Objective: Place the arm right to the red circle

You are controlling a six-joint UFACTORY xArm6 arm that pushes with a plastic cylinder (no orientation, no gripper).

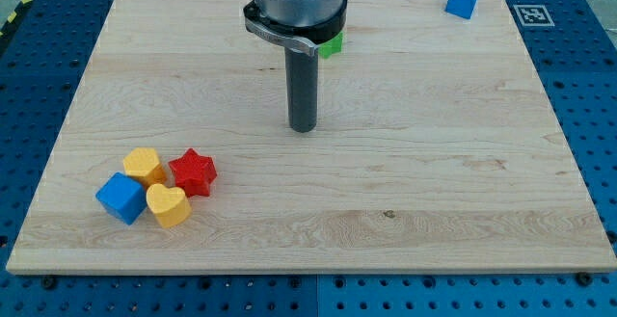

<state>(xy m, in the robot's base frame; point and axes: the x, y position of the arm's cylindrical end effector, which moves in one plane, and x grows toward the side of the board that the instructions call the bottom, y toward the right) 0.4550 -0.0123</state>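
No red circle can be made out on the board; the only red block is a red star [193, 172], low at the view's left. It sits in a tight cluster: a yellow block [145, 165] of rounded, many-sided shape just to its left, a yellow heart [169, 205] touching or nearly touching its lower left, and a blue cube [120, 198] at the cluster's left edge, against both yellow pieces. My tip [304, 129] rests on the wooden board [434, 163] near the middle, well apart from the cluster, up and to the view's right of the red star. No pincer on this arm, only the straight dark rod, so nothing is spread or pinched. A green block [332, 44], shape unclear, shows partly behind the arm's grey housing near the view's top. A blue block [462, 1], angular, sits alone at the top right corner. A square printed marker [531, 14] lies just off that corner.
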